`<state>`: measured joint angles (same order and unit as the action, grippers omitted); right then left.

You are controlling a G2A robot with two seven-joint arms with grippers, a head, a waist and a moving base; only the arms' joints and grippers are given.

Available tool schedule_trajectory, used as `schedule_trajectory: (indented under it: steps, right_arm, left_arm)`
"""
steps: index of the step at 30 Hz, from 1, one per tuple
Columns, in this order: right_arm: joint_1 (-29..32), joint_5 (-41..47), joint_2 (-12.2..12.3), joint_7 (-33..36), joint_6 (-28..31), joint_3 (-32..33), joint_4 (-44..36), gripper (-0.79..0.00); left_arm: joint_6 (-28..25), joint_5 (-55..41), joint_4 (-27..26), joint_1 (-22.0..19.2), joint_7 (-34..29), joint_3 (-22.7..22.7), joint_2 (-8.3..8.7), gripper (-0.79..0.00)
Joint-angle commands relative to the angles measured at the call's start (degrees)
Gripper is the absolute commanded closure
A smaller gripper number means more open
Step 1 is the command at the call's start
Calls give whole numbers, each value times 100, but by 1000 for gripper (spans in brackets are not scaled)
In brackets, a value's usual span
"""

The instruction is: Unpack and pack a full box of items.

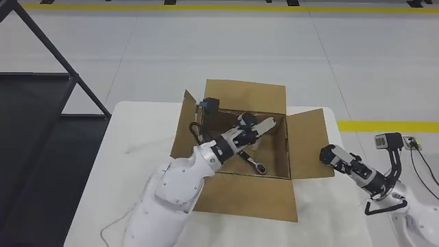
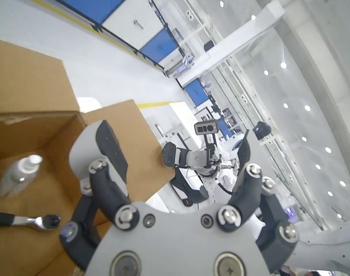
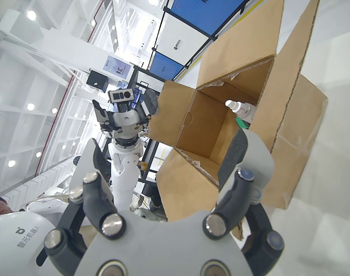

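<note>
An open cardboard box [image 1: 247, 96] stands on the white table [image 1: 130, 158], all its flaps folded outward. My left gripper [image 1: 266, 125] is above the box, near its far right corner, open and holding nothing [image 2: 175, 145]. On the box floor lie a ratchet wrench [image 1: 255, 165] [image 2: 34, 221] and a clear spray bottle [image 2: 18, 175] [image 3: 241, 109] with a white cap. My right gripper [image 1: 328, 155] hangs open and holding nothing [image 3: 166, 156] just outside the right flap [image 3: 290, 93]. Something green [image 3: 240, 122] shows beside the bottle.
A black metal frame [image 1: 48, 75] stands off the table's left side. The table's bare top runs left of the box and along its front. The right flap lies between my right gripper and the box opening.
</note>
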<state>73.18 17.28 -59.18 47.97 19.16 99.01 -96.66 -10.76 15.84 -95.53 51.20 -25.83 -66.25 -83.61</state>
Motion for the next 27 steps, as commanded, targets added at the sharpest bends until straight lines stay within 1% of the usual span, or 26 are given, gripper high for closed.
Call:
schedule_trajectory:
  steps: [1, 4, 6, 14, 17, 19, 23, 27]
  right_arm:
    - [-72, -8, 8, 22, -52, -22, 58, -785]
    - [-189, 31, 15, 58, -191, -96, 145, -785]
    - [-240, 104, 14, 56, -306, -142, 146, -785]
    - [-240, 104, 14, 56, -306, -142, 146, -785]
    - [-209, 34, 13, -32, -362, -186, 68, -785]
    - [-226, -159, 15, -215, -459, -213, 52, -785]
    - [-313, -357, 12, -436, -638, -331, 87, -785]
    - [-390, -394, 14, -484, -711, -403, 151, -785]
  left_arm:
    - [48, 140, -538, 412, 35, -356, 70, -785]
    - [153, 71, -1094, 903, 184, -749, 134, -785]
    - [153, 71, -1094, 903, 184, -749, 134, -785]
    - [153, 71, -1094, 903, 184, -749, 134, -785]
    - [431, 426, -994, 969, 415, -746, 142, -785]
    - [650, 511, -942, 992, 562, -745, 140, -785]
    - [936, 460, -868, 1092, 647, -810, 148, -785]
    - [1143, 482, -787, 1165, 653, -930, 171, -785]
